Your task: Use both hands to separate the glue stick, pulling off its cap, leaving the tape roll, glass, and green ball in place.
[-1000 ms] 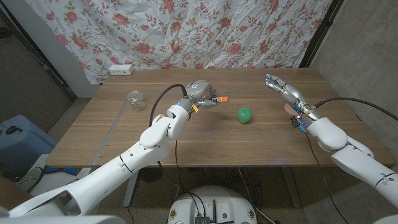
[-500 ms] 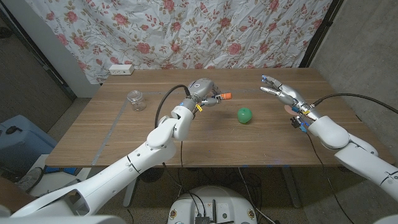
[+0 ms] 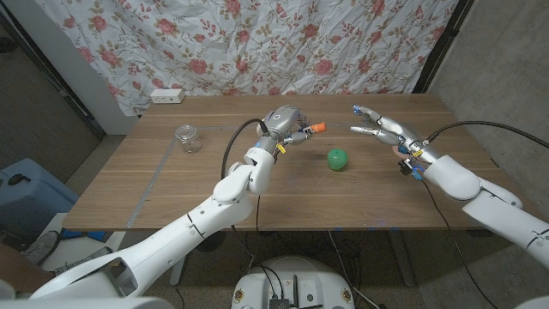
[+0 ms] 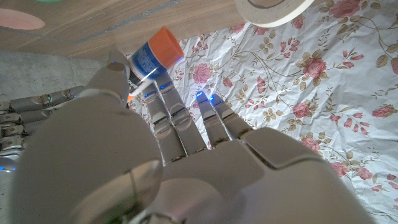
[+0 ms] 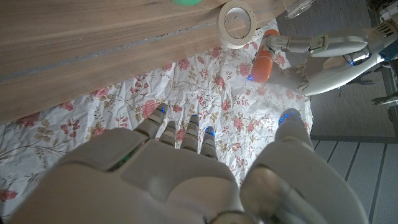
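My left hand (image 3: 285, 125) grips the glue stick (image 3: 310, 130) above the table's middle, its orange cap (image 3: 318, 128) pointing toward my right hand (image 3: 375, 126). The right hand hovers open, fingers spread, a short gap from the cap. In the left wrist view the blue tube with its orange cap (image 4: 166, 45) sticks out past my fingers (image 4: 163, 107). The right wrist view shows the glue stick (image 5: 262, 65) held by the left hand (image 5: 323, 46). The green ball (image 3: 338, 159) lies on the table below the gap between the hands. The glass (image 3: 186, 137) stands at the left. The tape roll (image 5: 239, 23) lies near the back.
A white power strip (image 3: 166, 95) lies at the table's far left edge. A small pink patch (image 3: 395, 150) shows on the wood by my right wrist. The flowered curtain (image 3: 283, 43) hangs right behind the table.
My left hand has carried the glue stick farther from me and to the right. My right hand has moved left toward the cap with its fingers spreading.
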Robot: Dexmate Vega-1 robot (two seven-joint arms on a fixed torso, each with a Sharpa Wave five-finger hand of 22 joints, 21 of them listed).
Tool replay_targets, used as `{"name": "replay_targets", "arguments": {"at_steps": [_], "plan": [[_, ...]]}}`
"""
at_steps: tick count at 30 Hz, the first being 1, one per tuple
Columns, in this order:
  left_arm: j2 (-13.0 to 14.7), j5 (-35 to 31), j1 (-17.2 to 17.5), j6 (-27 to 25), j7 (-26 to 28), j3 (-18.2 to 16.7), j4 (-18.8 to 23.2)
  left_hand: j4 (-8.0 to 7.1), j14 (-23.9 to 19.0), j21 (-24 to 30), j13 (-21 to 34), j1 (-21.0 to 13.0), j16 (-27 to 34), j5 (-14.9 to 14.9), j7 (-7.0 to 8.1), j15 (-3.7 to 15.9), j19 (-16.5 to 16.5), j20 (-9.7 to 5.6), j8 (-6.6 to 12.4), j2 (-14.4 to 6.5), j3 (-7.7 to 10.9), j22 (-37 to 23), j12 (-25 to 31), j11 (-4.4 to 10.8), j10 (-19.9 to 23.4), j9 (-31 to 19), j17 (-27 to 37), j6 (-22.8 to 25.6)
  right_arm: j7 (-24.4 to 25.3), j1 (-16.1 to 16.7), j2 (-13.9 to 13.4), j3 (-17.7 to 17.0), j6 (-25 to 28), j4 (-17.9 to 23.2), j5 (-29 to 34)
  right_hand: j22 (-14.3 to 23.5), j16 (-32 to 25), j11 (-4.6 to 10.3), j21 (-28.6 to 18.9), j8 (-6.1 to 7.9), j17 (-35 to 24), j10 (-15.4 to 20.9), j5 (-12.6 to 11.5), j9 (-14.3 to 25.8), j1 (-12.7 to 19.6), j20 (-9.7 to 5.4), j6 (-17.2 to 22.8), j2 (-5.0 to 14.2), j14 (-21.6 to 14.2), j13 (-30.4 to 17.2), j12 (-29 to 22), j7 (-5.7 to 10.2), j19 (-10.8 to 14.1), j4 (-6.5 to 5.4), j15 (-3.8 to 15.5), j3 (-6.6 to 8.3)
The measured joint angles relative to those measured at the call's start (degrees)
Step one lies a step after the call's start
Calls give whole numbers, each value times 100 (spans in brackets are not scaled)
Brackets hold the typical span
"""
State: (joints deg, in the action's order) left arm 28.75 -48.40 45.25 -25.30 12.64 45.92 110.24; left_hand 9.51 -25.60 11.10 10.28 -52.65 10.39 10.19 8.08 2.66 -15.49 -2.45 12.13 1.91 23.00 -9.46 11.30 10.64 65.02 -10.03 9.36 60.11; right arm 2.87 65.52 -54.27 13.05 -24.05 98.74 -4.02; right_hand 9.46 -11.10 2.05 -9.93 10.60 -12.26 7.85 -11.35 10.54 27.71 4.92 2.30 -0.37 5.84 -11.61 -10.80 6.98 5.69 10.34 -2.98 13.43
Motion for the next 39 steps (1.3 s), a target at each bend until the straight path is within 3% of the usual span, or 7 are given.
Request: {"name": "replay_targets", "arguments": {"at_steps": [2,16,23,26,39], "plan": [[-26,27,-15,2,59,24,-34,0,0,0,0,0,0,0,0,0,0,0,-2,0,0,0,-1,0,0,0,0,0,-17,-31,-27,21,24,19,44,0,-15,0,-5,0,0,0,0,0,81,31,0,-81,22,0,0,0,-31,18,-22,18],[-155,191,-91,-71,302,198,-198,9,-2,0,-4,22,3,0,0,-2,0,0,21,-22,-23,0,-11,-19,39,0,0,0,-62,-209,-224,120,339,276,518,0,-82,-1,-46,48,0,45,0,27,347,55,-9,-43,-32,-27,-45,-11,-6,16,-113,162],[-155,227,-95,-111,338,256,-203,9,-52,0,-2,21,3,-1,-1,10,0,0,21,-21,-24,0,-27,-18,40,0,0,1,-85,-226,-347,132,599,528,708,0,-82,-32,-67,128,0,77,0,27,542,83,68,1,-56,-26,-68,0,23,40,-135,234],[-147,244,-98,-125,348,275,-204,16,-52,0,-2,21,3,-2,-1,10,0,0,21,-21,-32,0,-28,-8,49,0,0,1,-105,-226,-398,133,726,644,775,0,-82,-32,-67,128,-1,77,0,27,631,114,87,-89,-101,-26,-68,20,54,30,-108,244],[-92,262,-138,-145,344,337,-197,16,-52,0,0,20,3,-7,-11,10,0,0,9,-20,-46,0,-44,-8,52,0,0,11,-205,-329,-523,230,1041,925,1010,-1,-124,0,-67,193,-1,189,9,26,813,133,220,-119,-167,-54,-111,50,76,40,-101,328]]}}
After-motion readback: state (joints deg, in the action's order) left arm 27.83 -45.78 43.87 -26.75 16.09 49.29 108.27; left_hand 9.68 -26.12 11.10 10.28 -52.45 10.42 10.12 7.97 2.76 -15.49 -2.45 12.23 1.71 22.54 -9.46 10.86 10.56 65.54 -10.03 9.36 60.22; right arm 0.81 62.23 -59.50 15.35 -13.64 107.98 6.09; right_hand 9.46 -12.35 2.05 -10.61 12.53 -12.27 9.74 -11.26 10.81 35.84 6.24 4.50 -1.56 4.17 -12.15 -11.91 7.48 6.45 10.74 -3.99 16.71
